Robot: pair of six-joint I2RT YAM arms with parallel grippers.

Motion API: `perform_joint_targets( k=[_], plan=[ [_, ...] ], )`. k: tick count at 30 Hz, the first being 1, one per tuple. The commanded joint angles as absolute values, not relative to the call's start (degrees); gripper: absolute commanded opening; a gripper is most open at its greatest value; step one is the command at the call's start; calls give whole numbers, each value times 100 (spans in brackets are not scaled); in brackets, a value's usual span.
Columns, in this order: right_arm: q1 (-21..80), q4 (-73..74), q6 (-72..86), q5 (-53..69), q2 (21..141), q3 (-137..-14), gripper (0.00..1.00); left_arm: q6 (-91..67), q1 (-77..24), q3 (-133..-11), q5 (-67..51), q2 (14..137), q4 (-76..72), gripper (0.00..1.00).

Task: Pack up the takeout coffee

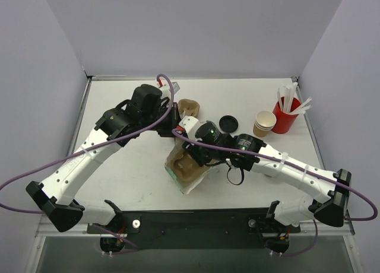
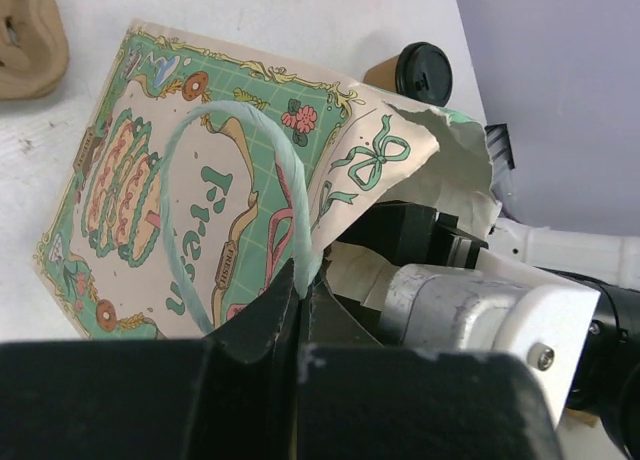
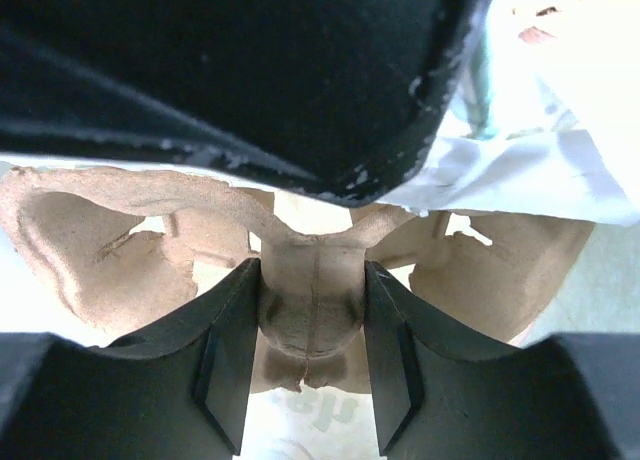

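Observation:
A printed green-and-cream paper bag (image 1: pixel 191 183) (image 2: pixel 215 180) lies near the table's middle, its mouth facing the arms. My left gripper (image 1: pixel 171 120) (image 2: pixel 300 292) is shut on the bag's teal twisted handle (image 2: pixel 225 115) and holds that side up. Inside the bag sits a moulded pulp cup carrier (image 1: pixel 183 166) (image 3: pixel 90 250). My right gripper (image 1: pixel 193 153) (image 3: pixel 312 320) reaches into the bag, its jaws pressed against both sides of the carrier's centre post (image 3: pixel 312 300). A brown paper cup (image 1: pixel 264 123) with a pale inside tops a short stack at the right, away from both grippers.
A red cup of white sticks (image 1: pixel 286 113) stands beside the brown cups. A black-lidded brown cup (image 1: pixel 228 122) (image 2: pixel 422 72) sits just behind the bag. A second pulp carrier (image 1: pixel 190 107) (image 2: pixel 25 40) lies behind my left gripper. Grey walls enclose the table on three sides.

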State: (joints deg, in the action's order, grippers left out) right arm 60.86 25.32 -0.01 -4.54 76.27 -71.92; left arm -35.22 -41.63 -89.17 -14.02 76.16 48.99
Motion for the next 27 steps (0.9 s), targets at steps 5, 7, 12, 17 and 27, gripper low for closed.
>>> perform_joint_targets(
  k=[5, 7, 12, 17, 27],
  plan=[
    [6117, 3076, -18, -870, 7391, -7269, 38, -5158, -4140, -8816, -1881, 7769, 4246, 0],
    [6117, 3137, -26, -870, 7435, -7251, 37, -5316, -4105, -8833, -1863, 7839, 4297, 0],
    [6108, 3155, -44, -730, 7427, -7040, 37, -5449, -3991, -8596, -1643, 7778, 4342, 0],
    [6073, 3094, -35, -615, 7444, -6908, 37, -5713, -3762, -8016, -1766, 7638, 3983, 0],
    [5924, 2874, 0, -281, 7479, -6653, 37, -5792, -3718, -7752, -1679, 7489, 3770, 0]
  ],
)
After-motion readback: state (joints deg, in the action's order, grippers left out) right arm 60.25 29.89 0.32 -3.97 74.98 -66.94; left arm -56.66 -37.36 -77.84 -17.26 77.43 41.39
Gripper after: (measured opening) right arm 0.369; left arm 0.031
